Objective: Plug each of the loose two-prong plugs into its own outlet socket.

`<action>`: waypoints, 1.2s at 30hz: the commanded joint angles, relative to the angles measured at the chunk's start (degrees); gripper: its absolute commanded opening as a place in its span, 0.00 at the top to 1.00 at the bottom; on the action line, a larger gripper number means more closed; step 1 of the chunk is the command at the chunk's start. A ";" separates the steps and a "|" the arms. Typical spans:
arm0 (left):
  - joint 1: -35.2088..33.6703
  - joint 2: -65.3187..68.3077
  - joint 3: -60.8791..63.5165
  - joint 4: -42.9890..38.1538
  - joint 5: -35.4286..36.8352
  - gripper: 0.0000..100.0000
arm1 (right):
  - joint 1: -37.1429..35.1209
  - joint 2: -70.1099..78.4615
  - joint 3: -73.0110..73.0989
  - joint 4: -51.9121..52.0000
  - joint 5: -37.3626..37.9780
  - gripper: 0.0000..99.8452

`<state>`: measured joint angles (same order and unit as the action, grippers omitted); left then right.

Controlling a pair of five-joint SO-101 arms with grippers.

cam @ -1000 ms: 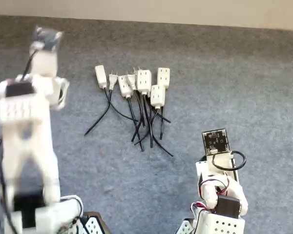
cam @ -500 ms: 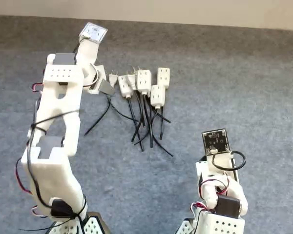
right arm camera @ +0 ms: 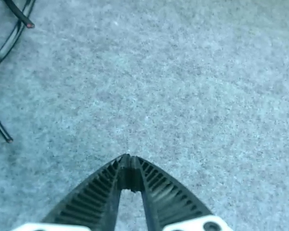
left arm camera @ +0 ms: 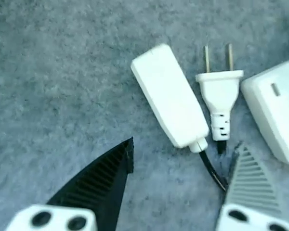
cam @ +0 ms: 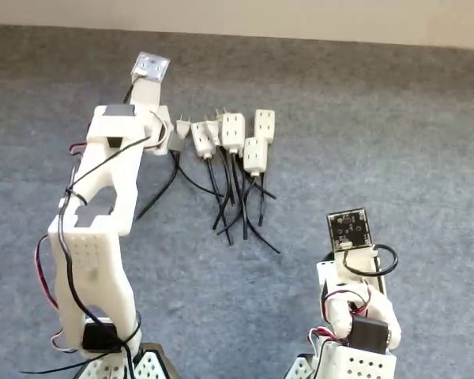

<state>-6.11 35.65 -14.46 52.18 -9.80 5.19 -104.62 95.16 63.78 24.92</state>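
we see a grey fuzzy table [cam: 395, 118] with a bunch of white plugs and sockets lying on it. our left arm is stretched out to the left end of that bunch. our left hand [left arm camera: 185, 144] is open. its black finger [left arm camera: 108, 178] and its grey finger [left arm camera: 250, 178] are far apart and hold nothing.

just past the finger tips lies a long white socket block [left arm camera: 171, 98], flat on the table. a black cord [left arm camera: 212, 168] comes out of the end near the hand and runs close by the grey finger. just beside the block lies a loose two-prong plug [left arm camera: 219, 91]. its two metal prongs point away from the hand, and it is not in any socket. on the plug's other side is a second socket [left arm camera: 274, 113] with slots showing on top.

from high up we see three more white sockets close together at the right of the bunch: a middle socket [cam: 232, 130], a far socket [cam: 264, 124] and a near socket [cam: 254, 155]. their tangled cords [cam: 241, 209] run back toward our arms.

our right arm is folded up low, well apart from the bunch. our right hand [right arm camera: 130, 166] is shut, its two fingers pressed together with nothing in them, and it points at bare table. thin cord ends [right arm camera: 14, 31] lie off to one side of it.
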 commanded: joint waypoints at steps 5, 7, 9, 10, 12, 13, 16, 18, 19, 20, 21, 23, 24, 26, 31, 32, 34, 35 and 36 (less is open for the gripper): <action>-0.22 -0.22 -2.33 -3.60 1.05 0.82 | 0.22 -0.57 8.75 0.13 0.44 0.99; -0.75 -0.75 -2.33 -3.60 0.88 0.88 | 0.22 -0.57 8.75 0.13 0.44 0.99; -0.92 -0.92 -2.42 -3.52 0.88 0.94 | 0.22 -0.57 8.75 0.13 0.44 0.99; -0.92 -0.92 -2.42 -3.34 0.88 0.96 | 0.22 -0.57 8.75 0.13 0.44 0.99; -0.92 -0.92 -2.42 -3.25 0.88 0.97 | 0.22 -0.57 8.75 0.13 0.44 0.99; -0.92 -0.92 -2.42 -3.16 0.88 0.97 | 0.22 -0.57 8.75 0.13 0.44 0.99; -0.75 -1.01 -2.51 -1.67 0.88 0.98 | 0.22 -0.57 8.75 0.13 0.44 0.99; -0.04 -0.92 -4.88 3.60 0.88 0.98 | 0.22 -0.57 8.75 0.04 0.44 0.99; 0.48 -0.57 -6.55 7.30 0.88 0.98 | 0.22 -0.57 8.75 0.04 0.44 0.99; 0.92 -0.57 -8.04 10.81 0.88 0.98 | 0.22 -0.57 8.75 0.04 0.44 0.99; 1.63 -0.57 -9.45 14.42 0.88 0.98 | 0.22 -0.57 8.75 0.04 0.44 0.99; 3.03 -0.84 -11.91 21.54 -0.88 0.98 | 0.22 -0.57 8.75 0.04 0.44 0.99; 4.18 -0.92 -13.41 25.76 -3.08 0.98 | 0.22 -0.57 8.75 0.04 0.44 0.99; 6.90 -0.92 -16.13 35.25 -8.88 0.98 | 0.22 -0.57 8.75 0.04 0.44 0.99; 12.70 -2.15 -19.74 49.23 -15.74 1.00 | 0.22 -0.57 8.75 -0.04 0.44 0.99; 12.88 -3.56 -19.47 49.23 -16.09 1.00 | 0.22 -0.57 8.75 -0.04 0.44 0.99; 13.23 -6.99 -18.42 49.23 -16.18 1.00 | 0.22 -0.57 8.75 -0.04 0.44 0.99; 13.32 -9.10 -17.54 49.23 -16.18 1.00 | 0.22 -0.57 8.75 -0.04 0.44 0.99; 13.41 -11.30 -16.48 49.23 -16.18 1.00 | 0.22 -0.57 8.75 -0.04 0.44 0.99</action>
<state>6.46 34.15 -31.60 99.82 -25.27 5.19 -104.62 95.16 63.78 24.92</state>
